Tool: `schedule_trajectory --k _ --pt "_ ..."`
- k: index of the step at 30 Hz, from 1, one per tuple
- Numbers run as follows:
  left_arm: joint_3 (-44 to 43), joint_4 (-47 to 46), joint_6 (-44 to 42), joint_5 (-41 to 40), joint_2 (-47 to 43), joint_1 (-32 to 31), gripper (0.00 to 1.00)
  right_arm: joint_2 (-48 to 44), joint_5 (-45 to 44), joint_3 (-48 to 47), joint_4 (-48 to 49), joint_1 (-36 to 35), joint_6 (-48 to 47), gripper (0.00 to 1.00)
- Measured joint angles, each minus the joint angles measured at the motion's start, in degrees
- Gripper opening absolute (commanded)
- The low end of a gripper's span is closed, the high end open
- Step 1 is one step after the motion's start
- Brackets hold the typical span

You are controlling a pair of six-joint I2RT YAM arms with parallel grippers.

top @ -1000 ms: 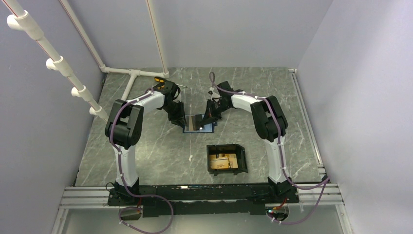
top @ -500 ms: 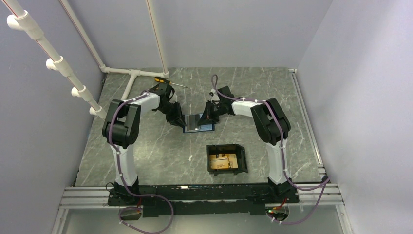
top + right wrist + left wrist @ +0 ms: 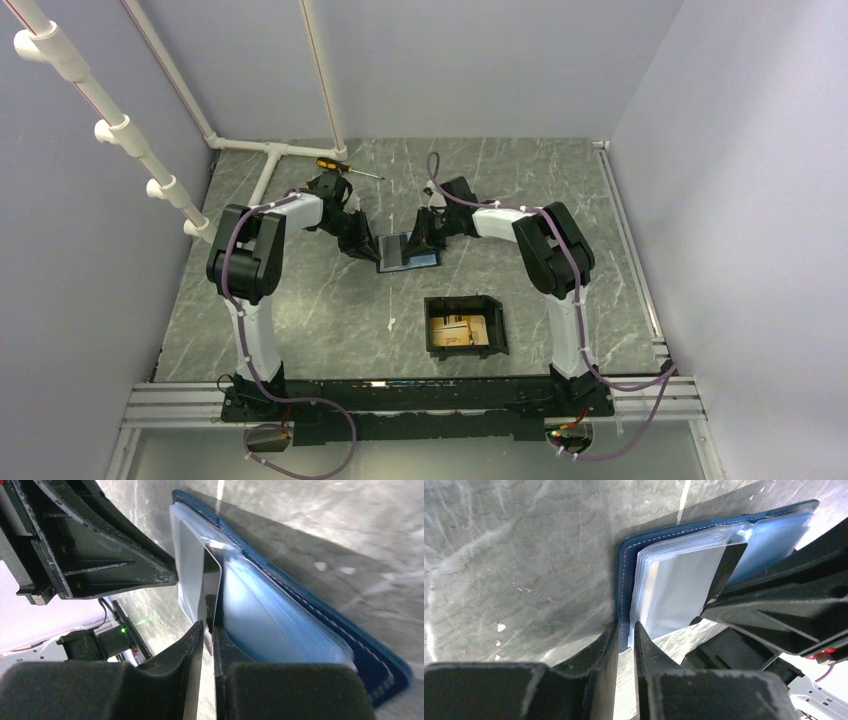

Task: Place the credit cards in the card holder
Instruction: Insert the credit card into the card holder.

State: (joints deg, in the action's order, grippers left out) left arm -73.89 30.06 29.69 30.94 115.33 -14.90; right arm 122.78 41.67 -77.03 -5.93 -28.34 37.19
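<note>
Over the last second the right end effector (image 3: 207,627) has eased to a narrow slit around one credit card (image 3: 197,570) corner, perhaps still gripping it, while the left end effector (image 3: 625,630) pinches the blue wallet (image 3: 622,580) at its left edge, so this card is not yet out.

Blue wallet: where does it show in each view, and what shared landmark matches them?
Top external: blue wallet mid-picture, just beyond the black box.
Left wrist: blue wallet upper middle to right, its stitched edge running down toward bottom centre.
Right wrist: blue wallet on a diagonal, top centre to lower right.
Shared landmark: the grey marbled table beneath it.
</note>
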Motion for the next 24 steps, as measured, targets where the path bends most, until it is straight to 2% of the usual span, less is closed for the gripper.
schedule_trajectory --k 7,14,24 --pt "0.00 0.28 -0.02 -0.07 0.00 0.20 0.14 0.11 -0.98 -1.77 -0.63 -1.75 -0.72 0.19" --pt "0.31 0.39 -0.33 -1.05 0.00 0.02 0.14 0.02 -0.81 -1.25 -2.01 0.13 -2.01 0.34" --pt "0.33 0.37 -0.33 -1.05 0.00 -0.09 0.13 0.44 1.57 -1.29 -0.24 0.46 -1.64 0.32"
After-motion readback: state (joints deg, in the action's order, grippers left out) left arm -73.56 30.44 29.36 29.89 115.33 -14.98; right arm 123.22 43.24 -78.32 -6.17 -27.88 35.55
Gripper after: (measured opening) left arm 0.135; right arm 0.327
